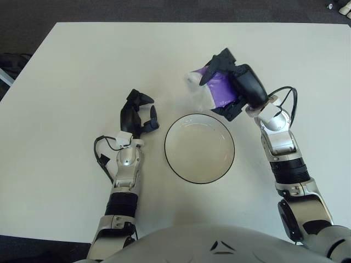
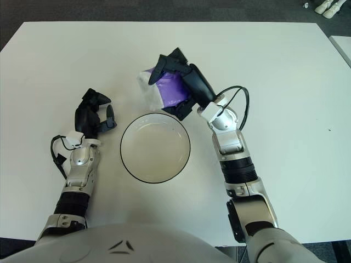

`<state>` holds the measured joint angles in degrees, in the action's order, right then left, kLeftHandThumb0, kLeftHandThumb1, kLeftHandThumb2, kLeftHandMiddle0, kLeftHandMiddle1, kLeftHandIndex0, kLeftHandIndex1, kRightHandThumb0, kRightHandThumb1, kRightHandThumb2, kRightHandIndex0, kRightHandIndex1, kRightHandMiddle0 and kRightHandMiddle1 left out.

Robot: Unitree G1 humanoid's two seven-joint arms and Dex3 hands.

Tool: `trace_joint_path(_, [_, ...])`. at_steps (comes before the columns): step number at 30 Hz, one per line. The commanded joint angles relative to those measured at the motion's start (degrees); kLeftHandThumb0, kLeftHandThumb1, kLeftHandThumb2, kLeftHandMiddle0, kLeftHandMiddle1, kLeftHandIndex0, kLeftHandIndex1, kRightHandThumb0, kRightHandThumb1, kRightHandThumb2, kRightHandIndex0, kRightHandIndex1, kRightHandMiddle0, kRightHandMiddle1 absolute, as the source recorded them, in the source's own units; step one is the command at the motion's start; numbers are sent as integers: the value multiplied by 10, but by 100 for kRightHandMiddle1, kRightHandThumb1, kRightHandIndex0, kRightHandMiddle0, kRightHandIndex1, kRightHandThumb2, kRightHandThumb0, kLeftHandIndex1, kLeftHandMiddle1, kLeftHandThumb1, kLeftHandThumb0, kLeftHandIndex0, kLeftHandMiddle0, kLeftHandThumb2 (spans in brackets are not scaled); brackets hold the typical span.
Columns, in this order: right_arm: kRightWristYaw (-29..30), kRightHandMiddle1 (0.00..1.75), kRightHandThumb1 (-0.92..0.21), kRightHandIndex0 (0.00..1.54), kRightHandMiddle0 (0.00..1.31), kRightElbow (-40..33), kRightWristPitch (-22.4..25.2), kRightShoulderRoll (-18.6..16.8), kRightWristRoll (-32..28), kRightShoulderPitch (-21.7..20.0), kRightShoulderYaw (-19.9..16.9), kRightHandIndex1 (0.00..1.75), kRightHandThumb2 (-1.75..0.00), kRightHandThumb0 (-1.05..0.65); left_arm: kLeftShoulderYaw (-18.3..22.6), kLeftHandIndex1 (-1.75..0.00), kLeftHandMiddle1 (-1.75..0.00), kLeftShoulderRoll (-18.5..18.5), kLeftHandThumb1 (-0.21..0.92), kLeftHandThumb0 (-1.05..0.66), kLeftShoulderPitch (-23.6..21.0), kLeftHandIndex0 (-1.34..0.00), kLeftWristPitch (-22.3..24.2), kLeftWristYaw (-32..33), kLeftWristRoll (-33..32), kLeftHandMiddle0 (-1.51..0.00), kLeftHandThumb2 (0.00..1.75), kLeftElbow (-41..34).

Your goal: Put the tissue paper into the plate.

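Note:
A purple and white tissue pack (image 1: pixel 213 89) is held in my right hand (image 1: pixel 233 90), whose black fingers wrap around it. The hand and pack hover just beyond the far right rim of the white plate (image 1: pixel 199 148) with a dark rim, which sits at the table's near middle and holds nothing. In the right eye view the pack (image 2: pixel 164 89) shows above the plate's far edge (image 2: pixel 155 113). My left hand (image 1: pixel 137 115) shows to the left of the plate, fingers loosely curled, holding nothing.
The white table (image 1: pixel 82 66) spreads wide around the plate. Its far edge meets a dark floor (image 1: pixel 164 8). A thin black cable (image 1: pixel 103 159) loops beside my left forearm.

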<state>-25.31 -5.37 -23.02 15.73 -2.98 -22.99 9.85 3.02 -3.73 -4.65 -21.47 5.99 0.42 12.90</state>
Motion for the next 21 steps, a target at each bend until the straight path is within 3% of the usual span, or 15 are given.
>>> trace_joint_path(1, [-48,175,-5,144,128,-49,38,19,-47,16,13,175,-175,-9,-2,-175,-175,-9,37,-46,55,-57,25,4,1,-95,126,57])
trace_joint_path(5, [-82,175,-6,140,124,-70,37,33,-53,27,19,175,-173,-9,-6,-175,-175,-7,37,-46,61,-56,34,6,9,-92,125,48])
trace_joint_path(10, [-95,175,-7,135,119,-67,-6,47,-10,28,23,175,-170,-7,-9,-175,-175,-6,40,-45,67,-54,43,17,24,-84,122,37])
trace_joint_path(12, [-94,175,-7,132,117,-64,-21,52,10,28,23,175,-169,-7,-11,-175,-170,-6,27,-19,69,-51,46,19,27,-78,137,34])
trace_joint_path(18, [-93,175,-11,127,111,-58,-60,73,55,24,22,175,-165,-11,-12,-175,-165,-9,18,-3,70,-49,61,28,34,-77,146,20])
trace_joint_path(21, [-91,175,-15,122,86,-59,-73,78,59,21,20,175,-155,-40,-14,-175,-165,-10,17,-1,71,-49,65,32,37,-77,147,13])
